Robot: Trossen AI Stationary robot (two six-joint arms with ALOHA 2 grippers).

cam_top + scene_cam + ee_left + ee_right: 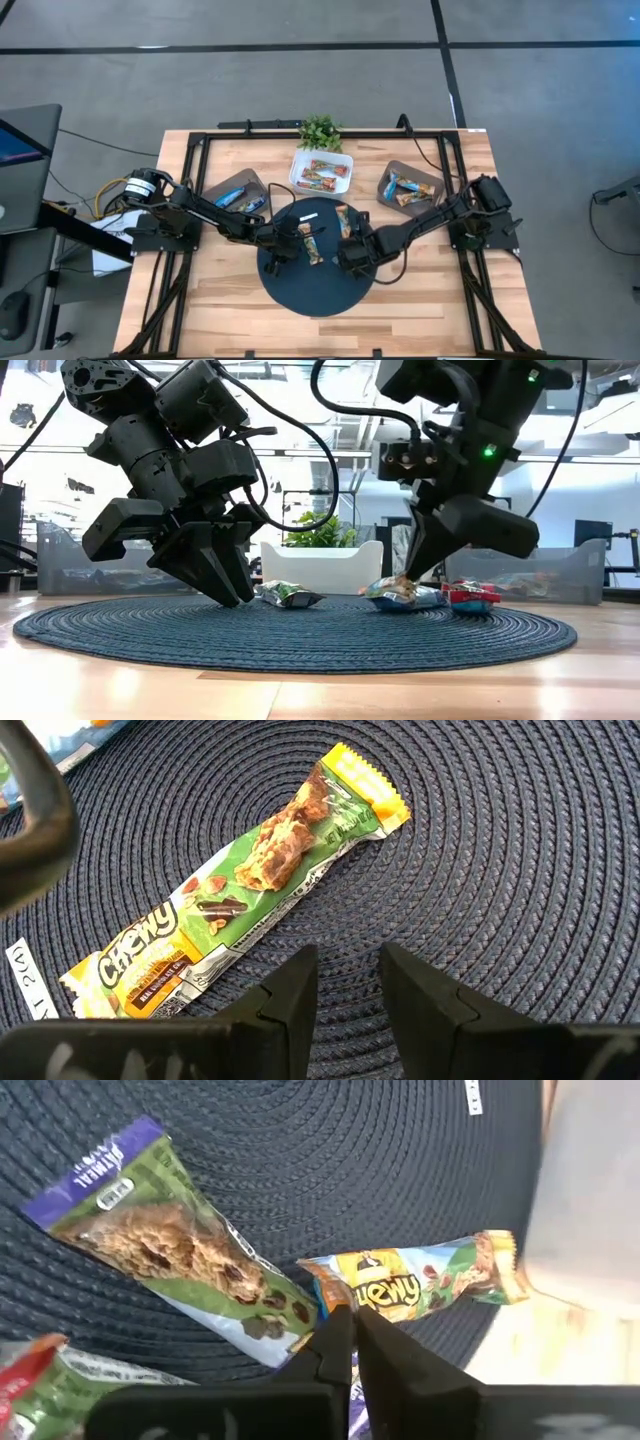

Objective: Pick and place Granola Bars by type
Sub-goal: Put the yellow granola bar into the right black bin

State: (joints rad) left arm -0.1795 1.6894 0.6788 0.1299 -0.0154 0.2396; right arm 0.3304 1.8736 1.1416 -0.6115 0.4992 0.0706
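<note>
Several granola bars lie flat on a round dark woven mat (315, 285). A green and yellow Chewy bar (240, 880) lies just ahead of my left gripper (348, 975), which is open with a narrow gap and hovers low over the mat (225, 585). My right gripper (352, 1335) is shut at the end of another yellow-green Chewy bar (420, 1285). Beside that bar lie a purple and green oatmeal bar (180, 1260) and a red-ended bar (35, 1370). In the low view, that bar (405, 595) lies under the right gripper's fingers. My right gripper pinches the Chewy bar's orange wrapper end (322, 1298) between its two fingertips. It comes from above, slanting down. The bar's length still lies on the mat, stretching away from the fingers.
At the table's far side stand a left grey bin (238, 192) with blue bars, a white bin (322, 172) with bars and a right grey bin (408, 186) with bars. A small plant (320, 130) stands behind them. A thin white strip (305, 213) lies on the mat.
</note>
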